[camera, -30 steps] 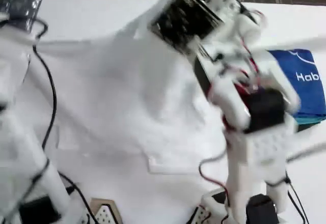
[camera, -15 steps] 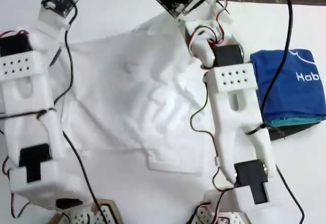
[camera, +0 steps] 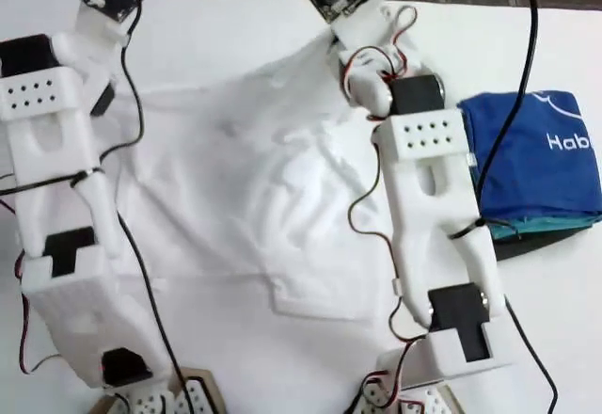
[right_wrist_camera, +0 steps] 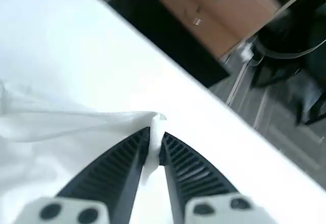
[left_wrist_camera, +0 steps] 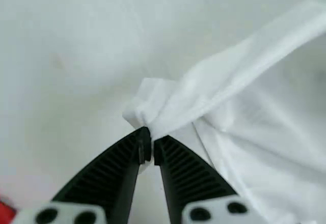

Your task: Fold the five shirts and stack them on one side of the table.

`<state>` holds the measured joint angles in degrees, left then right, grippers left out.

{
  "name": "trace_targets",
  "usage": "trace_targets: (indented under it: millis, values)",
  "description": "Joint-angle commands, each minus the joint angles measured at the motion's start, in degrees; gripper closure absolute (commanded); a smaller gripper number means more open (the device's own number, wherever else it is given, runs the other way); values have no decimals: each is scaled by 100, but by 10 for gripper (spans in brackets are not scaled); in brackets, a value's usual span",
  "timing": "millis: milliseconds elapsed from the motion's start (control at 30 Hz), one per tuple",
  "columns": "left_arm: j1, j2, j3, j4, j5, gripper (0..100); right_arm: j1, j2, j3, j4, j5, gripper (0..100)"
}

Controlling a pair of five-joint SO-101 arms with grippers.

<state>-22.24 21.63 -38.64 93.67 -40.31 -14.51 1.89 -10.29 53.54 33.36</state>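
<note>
Left gripper [left_wrist_camera: 146, 145] is pinched nearly all the way closed, with a bunched corner of the white shirt [left_wrist_camera: 239, 107] squeezed between the black jaws. Right gripper [right_wrist_camera: 155, 140] is clamped the same way on another corner of that shirt, and a thin fold of cloth is trapped right at the tips.

For bearings, the folded blue shirt [camera: 536, 155] can be used. It's parked at one side of the table [camera: 207, 19], and a teal layer is showing under it, so the stack looks to have been started there. The white shirt is spread out just beside it, rumpled in the middle. The corner held by the right gripper is the one nearer the blue shirt. The corner held by the left gripper is well apart from it, at the shirt's other end.

Best guess, the first fold of the white shirt is being set up. Next, both corners would probably need to be lifted together and carried over the body of the shirt. Tension should be kept even so the edge isn't dragged crooked. Only once the cloth is laid flat should the corners be let go.
</note>
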Motion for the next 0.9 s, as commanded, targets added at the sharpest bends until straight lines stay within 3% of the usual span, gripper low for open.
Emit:
trace_targets:
  millis: [0, 267, 567, 867]
  values:
    - [-53, -44, -338, 703, -246, 976, -92, -374, -264, 822, -53, 976]
    - [-404, -88, -40, 879, -308, 976, -110, -673, -255, 2246, -44, 976]
    - [-457, -1741, 2185, 870, -677, 976, -532, -1218, -237, 3301, -53, 976]
    - [-457, -3068, 4321, 765, -1099, 976, -523, -2149, 1653, 3108, -53, 976]
